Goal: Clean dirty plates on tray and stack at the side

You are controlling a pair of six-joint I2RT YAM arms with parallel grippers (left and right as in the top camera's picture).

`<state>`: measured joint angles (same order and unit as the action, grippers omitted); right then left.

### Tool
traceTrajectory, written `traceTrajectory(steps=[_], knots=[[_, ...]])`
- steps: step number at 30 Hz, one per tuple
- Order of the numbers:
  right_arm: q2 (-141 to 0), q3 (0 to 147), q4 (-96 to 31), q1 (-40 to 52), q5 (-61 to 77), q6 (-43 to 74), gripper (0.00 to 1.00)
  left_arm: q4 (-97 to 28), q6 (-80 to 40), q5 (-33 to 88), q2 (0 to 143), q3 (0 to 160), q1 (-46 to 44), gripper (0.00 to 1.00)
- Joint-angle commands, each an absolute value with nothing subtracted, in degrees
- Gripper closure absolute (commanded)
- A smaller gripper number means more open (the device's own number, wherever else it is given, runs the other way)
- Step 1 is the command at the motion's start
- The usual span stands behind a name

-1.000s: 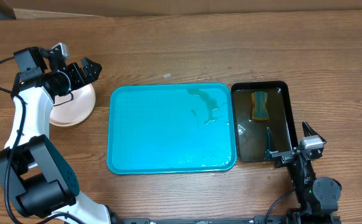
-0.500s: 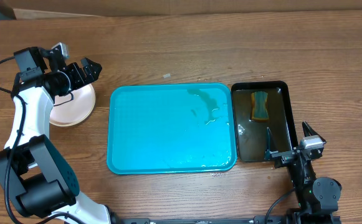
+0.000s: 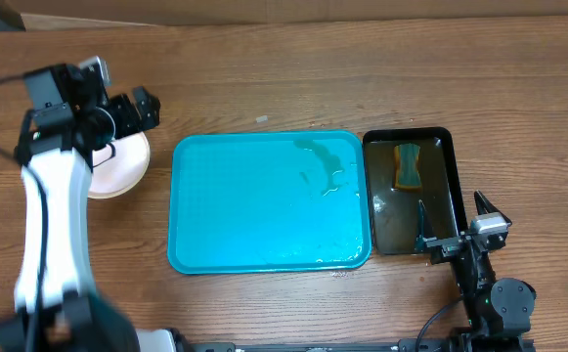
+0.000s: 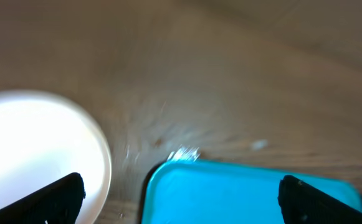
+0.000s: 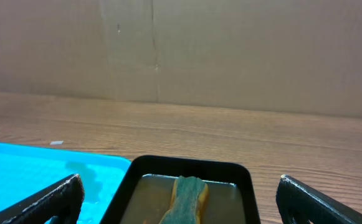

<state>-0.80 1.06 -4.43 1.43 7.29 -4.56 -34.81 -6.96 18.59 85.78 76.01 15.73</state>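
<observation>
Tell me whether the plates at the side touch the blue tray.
Apart. The overhead view shows a strip of bare table between the plates and the tray.

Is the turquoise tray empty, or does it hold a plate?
Empty of plates: the tray shows only bare turquoise with a few wet-looking streaks; the plates sit on the table left of it.

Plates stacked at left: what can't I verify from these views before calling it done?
- Stack count: overhead, the left arm covers part of the plates; only the top face shows.
- Leftover smears: left wrist view is blurred and the plates glare white.
- Near end of the sponge: right wrist view, cut off by the bottom edge.
</observation>
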Motion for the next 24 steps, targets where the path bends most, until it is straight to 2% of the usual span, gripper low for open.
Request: traceTrajectory(steps=[1,8,15,19,24], knots=[[-0.16,0.45,-4.16,0.99,7.62,-4.95,0.00,-35.22,-5.76,14.59,72.84,77.10,13.82,0.00],[-0.16,0.45,-4.16,0.99,7.62,-4.95,0.00,-40.62,-5.13,8.73,54.54,75.72,13.74,0.00],[-0.16,0.45,-4.16,0.99,7.62,-4.95,0.00,-39.72,-5.15,8.25,34.15,59.16,13.04,0.00],[-0.16,0.45,-4.16,0.99,7.62,-4.95,0.00,-32.01,-7.44,7.92,21.71,44.60,11.79,0.00],[-0.16,0.45,-4.16,0.99,7.62,-4.95,0.00,-11.94,-7.73,6.96,8.82,27.64,9.54,0.00]])
